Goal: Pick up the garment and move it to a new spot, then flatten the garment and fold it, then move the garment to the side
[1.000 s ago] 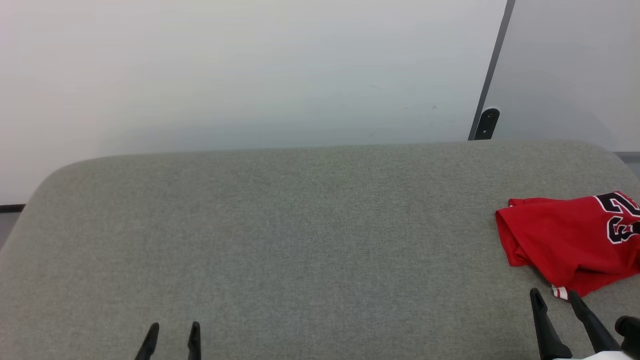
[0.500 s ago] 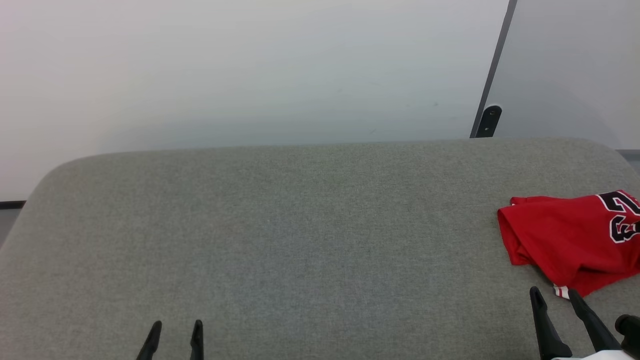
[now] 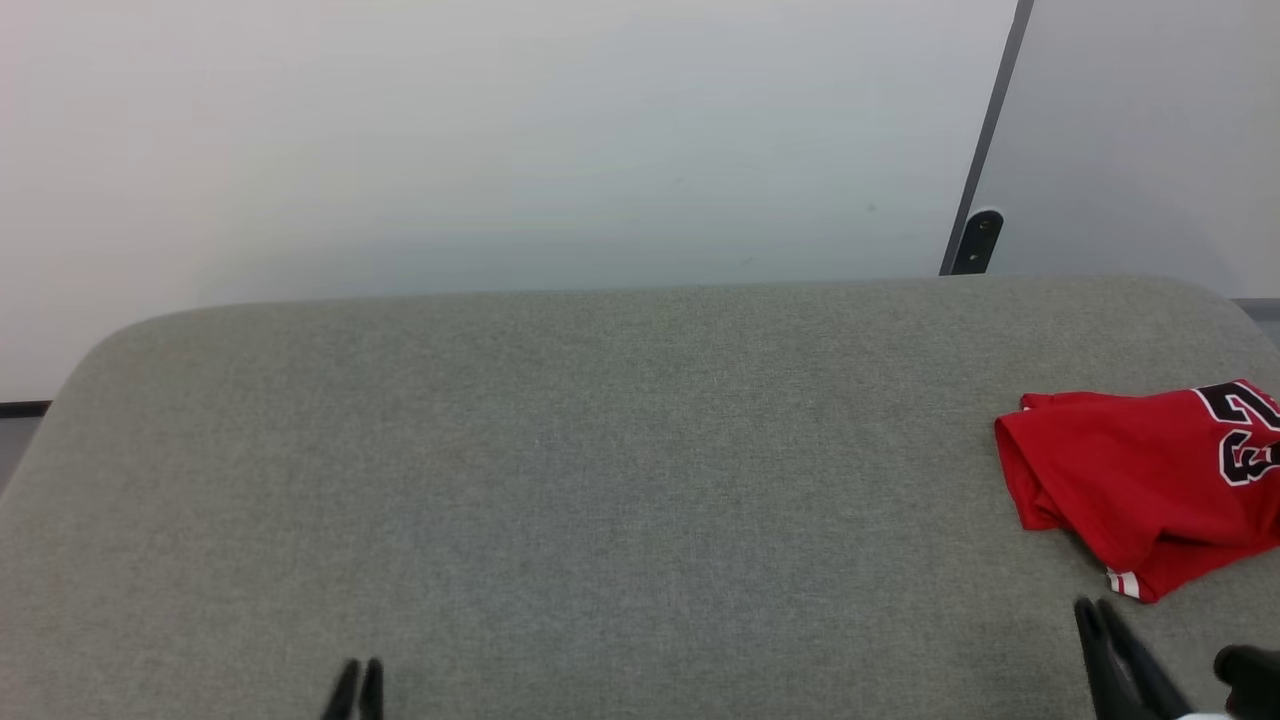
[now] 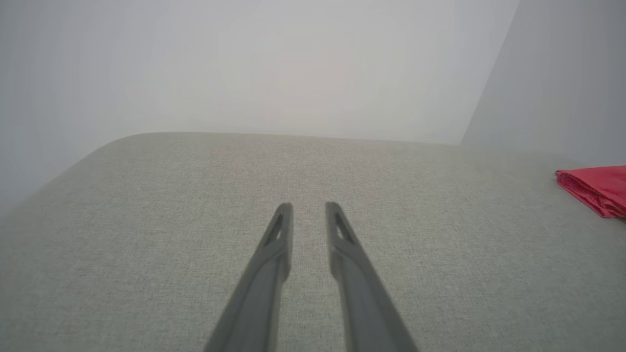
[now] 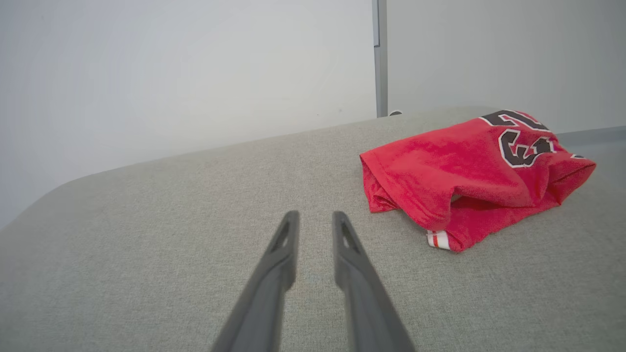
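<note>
The garment (image 3: 1130,480) is a red jersey with black white-outlined numbers, lying bunched and folded at the right edge of a grey fabric surface (image 3: 600,450). A striped white-and-red trim shows at its near corner. My right gripper (image 3: 1095,608) sits just in front of that corner, apart from it, its fingers a narrow gap apart and empty. In the right wrist view the garment (image 5: 455,166) lies ahead and to the right of the right gripper (image 5: 315,215). My left gripper (image 3: 360,688) is low at the near left, empty, with a narrow gap too. The left wrist view shows the left gripper (image 4: 309,208) and the garment (image 4: 594,188) far right.
A pale wall stands behind the surface's rounded far edge. A dark post with a black bracket (image 3: 975,245) rises at the back right. The grey surface stretches wide between the two grippers and to the left of the garment.
Both grippers' fingers have drawn much closer together and sit slightly lower in the head view. The garment has not moved.
</note>
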